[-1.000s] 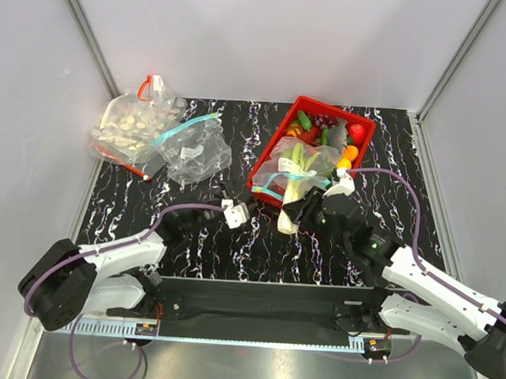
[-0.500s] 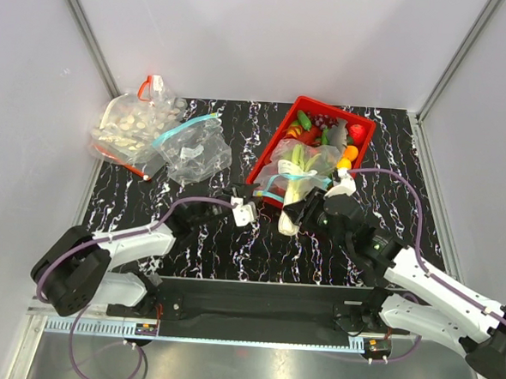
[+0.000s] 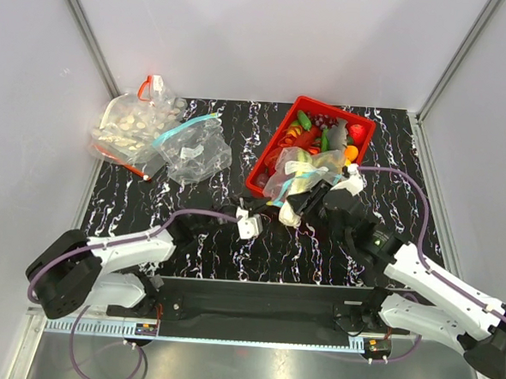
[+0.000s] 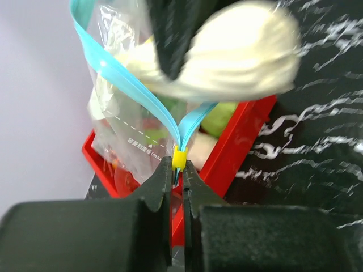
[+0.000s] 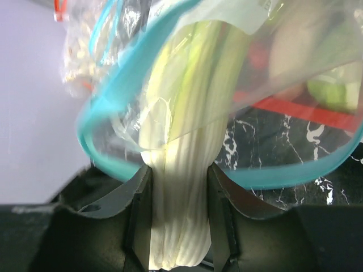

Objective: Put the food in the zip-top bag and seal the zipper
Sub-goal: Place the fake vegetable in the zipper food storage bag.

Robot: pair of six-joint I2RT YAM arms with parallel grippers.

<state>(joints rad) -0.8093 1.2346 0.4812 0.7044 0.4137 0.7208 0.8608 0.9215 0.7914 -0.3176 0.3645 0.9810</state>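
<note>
I am clenching my left tool [image 4: 177, 168] on the end of the zipper [image 4: 127, 85] and gripping the stalk of the leek [image 5: 181, 170] with my right tool [image 5: 178, 224], its leaves lying inside the zip-top bag [image 3: 299, 169] at the red basket [image 3: 362, 133], sealing not yet done.

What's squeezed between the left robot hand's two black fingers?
The thin teal-blue plastic zipper strip, at its small yellow clip, pinched by the left gripper. The left wrist view shows it.

A red basket [image 3: 335, 107] holding toy produce [image 3: 351, 150] is sitting on the black marbled desk [image 3: 239, 128], a red-zippered bag [image 3: 132, 124] lying far left.
</note>
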